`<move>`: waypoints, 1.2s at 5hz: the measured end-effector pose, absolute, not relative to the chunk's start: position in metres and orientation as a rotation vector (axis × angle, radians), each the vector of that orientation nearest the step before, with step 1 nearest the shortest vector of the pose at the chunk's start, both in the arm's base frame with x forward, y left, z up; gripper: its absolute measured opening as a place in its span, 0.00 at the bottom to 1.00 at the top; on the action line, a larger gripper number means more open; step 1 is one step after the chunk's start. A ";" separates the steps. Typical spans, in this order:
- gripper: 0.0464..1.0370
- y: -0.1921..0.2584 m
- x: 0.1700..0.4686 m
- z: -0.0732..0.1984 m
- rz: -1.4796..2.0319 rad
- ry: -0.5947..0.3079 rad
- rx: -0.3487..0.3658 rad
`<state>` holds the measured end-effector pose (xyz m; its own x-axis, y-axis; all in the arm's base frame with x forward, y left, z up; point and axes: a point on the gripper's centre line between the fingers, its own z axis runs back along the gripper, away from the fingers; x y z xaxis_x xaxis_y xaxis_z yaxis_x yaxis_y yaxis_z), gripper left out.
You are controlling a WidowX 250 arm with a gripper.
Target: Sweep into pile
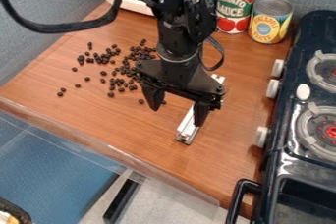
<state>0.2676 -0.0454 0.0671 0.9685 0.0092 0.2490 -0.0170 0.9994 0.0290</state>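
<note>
Small dark beans (120,81) are scattered over the wooden counter to the left of the gripper, dense near the arm and sparser toward the left, with some of them hidden behind the arm. The black gripper (177,115) hangs over the middle of the counter, its two fingers spread apart. A narrow white and silver bar (187,128) slants across the counter behind the right finger, which covers part of it. Whether that finger touches the bar I cannot tell.
Two cans, a red tomato one (235,4) and a yellow one (269,20), stand at the back. Beside them, part of a white object (136,6) shows behind the arm. A dark toy stove (295,144) with white knobs lines the right side. A raised clear edge (111,152) borders the front.
</note>
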 end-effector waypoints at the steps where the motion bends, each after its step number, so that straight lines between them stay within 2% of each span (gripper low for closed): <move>1: 0.96 -0.046 0.265 0.060 0.016 -0.224 0.029; 2: 0.96 -0.052 0.274 0.059 -0.002 -0.212 0.011; 3: 0.96 -0.061 0.281 0.055 -0.055 -0.207 0.063; 6: 0.96 -0.050 0.298 0.033 -0.038 -0.160 0.072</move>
<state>0.2980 -0.0503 0.0327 0.9866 -0.0433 0.1575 0.0318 0.9967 0.0750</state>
